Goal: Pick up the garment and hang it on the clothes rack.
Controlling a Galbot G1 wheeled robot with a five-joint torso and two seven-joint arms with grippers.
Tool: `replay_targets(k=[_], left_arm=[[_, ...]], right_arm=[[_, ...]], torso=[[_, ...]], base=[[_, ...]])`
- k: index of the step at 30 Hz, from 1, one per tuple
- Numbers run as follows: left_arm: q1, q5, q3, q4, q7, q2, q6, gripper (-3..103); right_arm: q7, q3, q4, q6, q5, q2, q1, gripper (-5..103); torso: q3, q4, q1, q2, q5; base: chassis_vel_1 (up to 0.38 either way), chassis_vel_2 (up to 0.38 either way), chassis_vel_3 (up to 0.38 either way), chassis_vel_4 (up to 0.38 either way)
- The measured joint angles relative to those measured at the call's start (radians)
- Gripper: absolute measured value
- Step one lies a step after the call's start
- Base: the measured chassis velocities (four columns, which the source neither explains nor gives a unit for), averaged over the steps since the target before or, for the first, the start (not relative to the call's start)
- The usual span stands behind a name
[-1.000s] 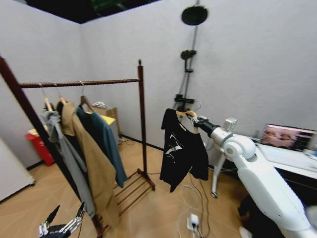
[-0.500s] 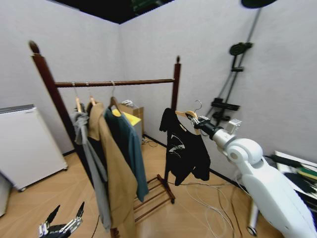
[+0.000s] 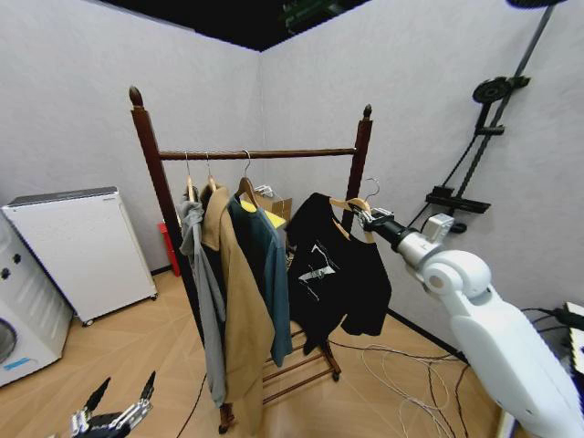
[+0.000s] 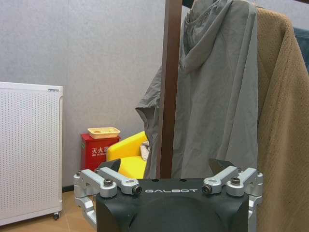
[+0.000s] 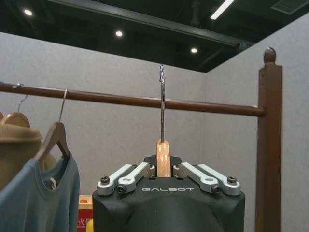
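Black cloth garment [image 3: 336,274], glossy wooden clothes rack [image 3: 260,154].

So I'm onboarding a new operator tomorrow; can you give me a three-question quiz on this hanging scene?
1. True or false: the hook of the wooden hanger carrying the black garment is already over the rail of the clothes rack.
2. Which gripper holds the hanger? A) left gripper B) right gripper C) neither
3. Fill in: the garment nearest the rack's left post is the grey ____.

Key:
1. False; in the right wrist view the hook is off the rail.
2. B; the right gripper clamps the hanger, while the left gripper hangs low, open and empty.
3. hoodie.
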Motion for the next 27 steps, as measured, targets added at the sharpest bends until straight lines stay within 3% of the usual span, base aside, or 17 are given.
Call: replay_targets(k=[3, 7, 12, 20, 27], left_arm=[[0.000, 0.000, 0.000, 0.000, 0.000, 0.000, 0.000, 100], [0.000, 0.000, 0.000, 0.000, 0.000, 0.000, 0.000, 100], [0.000, 0.000, 0.000, 0.000, 0.000, 0.000, 0.000, 100], [0.000, 0.000, 0.000, 0.000, 0.000, 0.000, 0.000, 100], [0.000, 0.000, 0.000, 0.000, 0.000, 0.000, 0.000, 100]], right_arm=[[0.058, -0.118, -0.006, -0.027, 0.056, 0.007, 0.172, 10], [0.099, -0.196, -0.017, -0.054, 0.092, 0.021, 0.280, 10], [0.170, -0.363, -0.135, -0.156, 0.137, 0.089, 0.519, 10], [0.155, -0.572, -0.407, -0.193, 0.167, 0.181, 0.763, 10], [0.163, -0.678, -0.523, -0.217, 0.214, 0.252, 0.841, 10]], torso=[[0.000, 0.0003, 0.000, 0.000, -0.0007], [0.000, 0.0003, 0.000, 0.000, -0.0009], [0.000, 0.0004, 0.000, 0.000, -0.0007], [0.000, 0.0004, 0.000, 0.000, -0.0007], [0.000, 0.0003, 0.000, 0.000, -0.0005]], base=[[0.000, 0.000, 0.000, 0.000], [0.000, 0.000, 0.000, 0.000], [0.000, 0.000, 0.000, 0.000], [0.000, 0.000, 0.000, 0.000], [0.000, 0.000, 0.000, 0.000]])
